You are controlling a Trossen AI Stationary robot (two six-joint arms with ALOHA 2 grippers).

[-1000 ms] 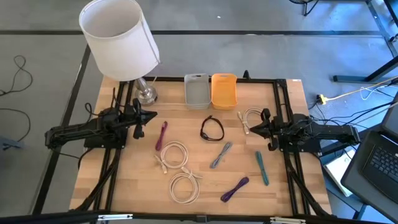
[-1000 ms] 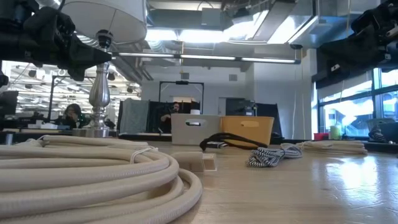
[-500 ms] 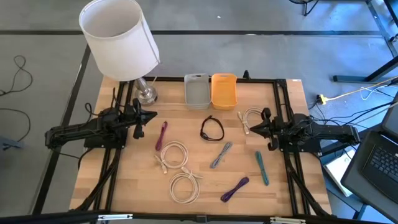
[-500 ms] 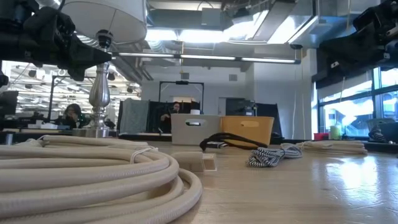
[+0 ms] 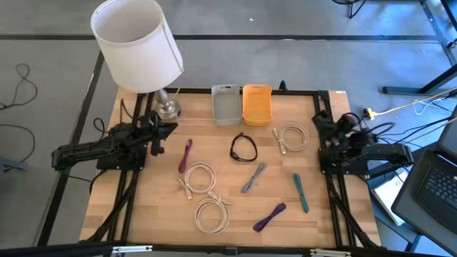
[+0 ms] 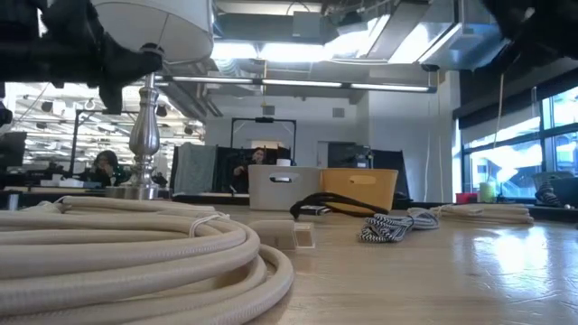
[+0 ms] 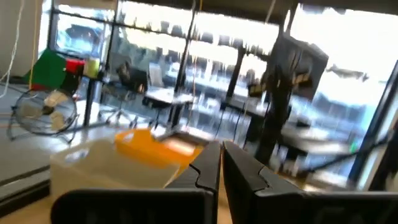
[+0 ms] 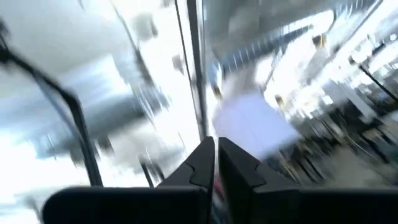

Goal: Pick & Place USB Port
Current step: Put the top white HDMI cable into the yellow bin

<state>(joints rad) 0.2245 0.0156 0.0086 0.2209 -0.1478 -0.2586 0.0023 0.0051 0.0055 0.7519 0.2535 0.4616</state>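
Note:
Several coiled or bundled USB cables lie flat on the wooden table: maroon, black, grey braided, teal, purple and three white coils. A grey bin and an orange bin stand at the far edge. My left gripper hovers shut over the table's left side, above the maroon cable. My right gripper is shut and raised at the right edge, tipped upward. Both are empty; their fingers lie almost together.
A lamp with a white shade and a metal base stands at the far left corner, close to my left arm. The nearest white coil fills the low view's foreground. Bare wood lies between the cables in the middle.
My right gripper has swung up and toward the table's far right corner, tipping its fingers upward away from the white coil. My left gripper has risen a little and edged toward the far edge. No cable has moved.

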